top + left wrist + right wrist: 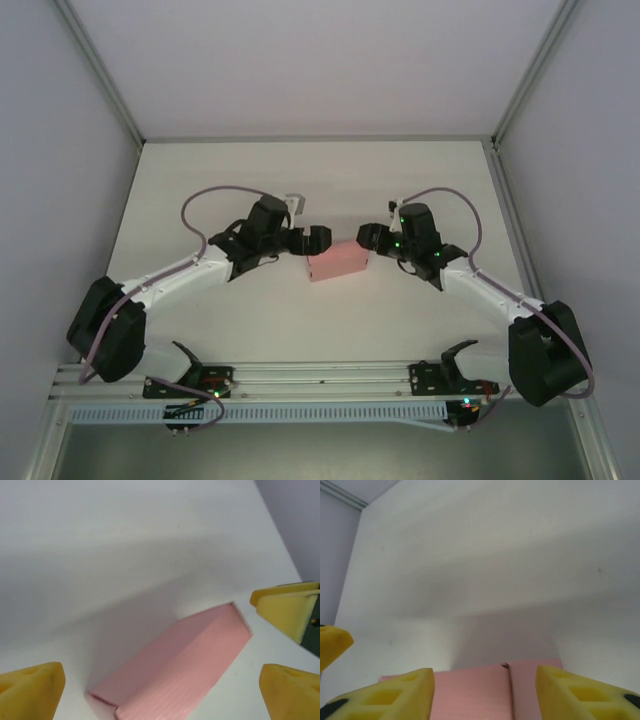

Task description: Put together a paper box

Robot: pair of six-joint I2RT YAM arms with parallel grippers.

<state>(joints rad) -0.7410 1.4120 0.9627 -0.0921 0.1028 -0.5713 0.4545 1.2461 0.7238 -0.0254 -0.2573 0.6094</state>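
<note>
A plain white table (320, 180) is seen, walled in by pale panels (60, 150) on three sides. The pink paper box (338, 261) is laid flat on it around the middle, folded into a low rectangular block, with a seam spotted on top.

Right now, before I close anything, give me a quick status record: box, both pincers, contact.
paper box: pink, folded into a flat rectangular shape, lying on the table
left pincer: open, at the box's far left corner
right pincer: open, at the box's far right corner
contact: none
</note>
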